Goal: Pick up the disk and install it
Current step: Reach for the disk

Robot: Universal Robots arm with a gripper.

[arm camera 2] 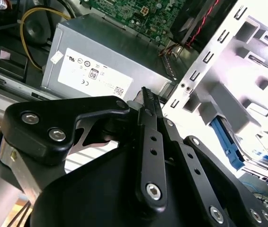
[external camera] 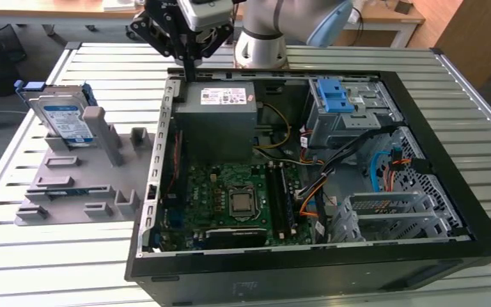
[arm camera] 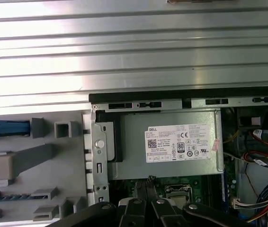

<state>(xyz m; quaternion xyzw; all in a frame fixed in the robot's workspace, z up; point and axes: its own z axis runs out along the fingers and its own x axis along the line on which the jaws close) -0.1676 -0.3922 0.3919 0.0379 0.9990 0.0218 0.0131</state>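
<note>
The flat silver hard drive in its blue plastic carrier (external camera: 62, 118) stands propped on edge in a grey holder (external camera: 84, 185) on the slatted metal counter (external camera: 58, 262), at the exterior view's left of the black computer case (external camera: 314, 272). The black tool (external camera: 187, 73) hovers above the case's rim, well apart from the drive, fingers together and empty. I judge a sound pick means opening them squarely across the carrier's edges. The drive and the grey power-supply box (external camera: 220, 128) bear printed labels.

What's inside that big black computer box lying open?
Inside the case sit a grey power supply box, a green circuit board, bundled cables and a grey cage with blue latches. Whatever lies beneath the box and cage is covered.
</note>
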